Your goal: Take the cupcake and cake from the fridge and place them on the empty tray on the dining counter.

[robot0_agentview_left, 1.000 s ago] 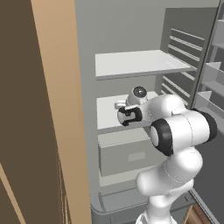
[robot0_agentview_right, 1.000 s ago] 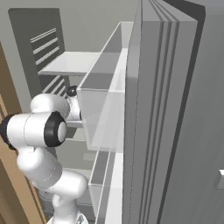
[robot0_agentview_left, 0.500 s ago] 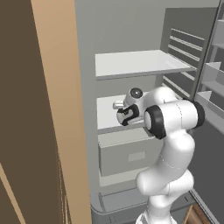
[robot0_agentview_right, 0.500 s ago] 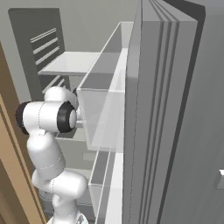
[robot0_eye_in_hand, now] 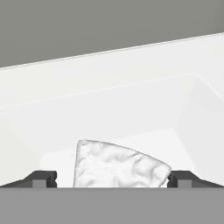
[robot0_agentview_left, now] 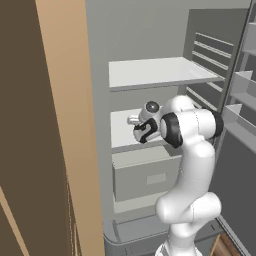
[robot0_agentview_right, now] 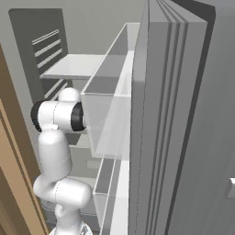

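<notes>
The grey fridge [robot0_agentview_left: 150, 30] stands open, and my arm reaches onto its middle white shelf [robot0_agentview_left: 122, 135]. In the hand view the cake [robot0_eye_in_hand: 118, 164], a white wedge seen from its top, lies in a white tray on the shelf between my two dark fingertips [robot0_eye_in_hand: 43, 178]. My gripper [robot0_eye_in_hand: 112, 178] is open around it, with a small gap on the left and the right tip almost touching. From the left base view the gripper [robot0_agentview_left: 140, 129] is just over the shelf's front. The cupcake, the empty tray and the dining counter are out of view.
A white upper shelf [robot0_agentview_left: 155, 72] hangs over the hand. A grey drawer [robot0_agentview_left: 145, 175] sits right below it. The open door's bins [robot0_agentview_right: 110, 119] stand close to the arm's right side. A brown cabinet side [robot0_agentview_left: 45, 125] walls the left.
The elbow has swung up and in toward the fridge. The hand has stayed at the middle shelf, edging slightly further in.
</notes>
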Tool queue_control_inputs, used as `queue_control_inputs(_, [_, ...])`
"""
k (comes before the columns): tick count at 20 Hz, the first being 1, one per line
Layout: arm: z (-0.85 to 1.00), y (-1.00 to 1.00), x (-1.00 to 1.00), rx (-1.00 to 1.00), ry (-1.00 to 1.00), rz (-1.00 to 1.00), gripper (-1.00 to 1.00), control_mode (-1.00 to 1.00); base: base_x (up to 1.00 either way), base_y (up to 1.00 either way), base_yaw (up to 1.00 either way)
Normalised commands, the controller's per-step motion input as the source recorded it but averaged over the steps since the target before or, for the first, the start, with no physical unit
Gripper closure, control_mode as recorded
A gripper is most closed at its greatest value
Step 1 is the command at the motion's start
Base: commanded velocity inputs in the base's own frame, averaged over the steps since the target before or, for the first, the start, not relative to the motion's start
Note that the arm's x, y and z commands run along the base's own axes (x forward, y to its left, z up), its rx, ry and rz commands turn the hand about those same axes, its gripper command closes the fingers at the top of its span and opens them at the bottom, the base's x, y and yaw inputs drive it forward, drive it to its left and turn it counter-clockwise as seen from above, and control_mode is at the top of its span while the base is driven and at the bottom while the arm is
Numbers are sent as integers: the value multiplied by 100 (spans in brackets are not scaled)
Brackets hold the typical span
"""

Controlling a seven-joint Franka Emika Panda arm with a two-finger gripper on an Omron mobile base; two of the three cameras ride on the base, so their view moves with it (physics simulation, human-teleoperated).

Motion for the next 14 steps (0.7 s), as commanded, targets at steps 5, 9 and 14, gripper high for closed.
queue_control_inputs(5, [-32,1,39,0,0,0,100,-100,0,0,0])
queue_control_inputs(9, [-28,3,16,0,0,0,100,-100,0,0,0])
queue_control_inputs(14, [-2,0,0,0,0,0,100,-100,0,0,0])
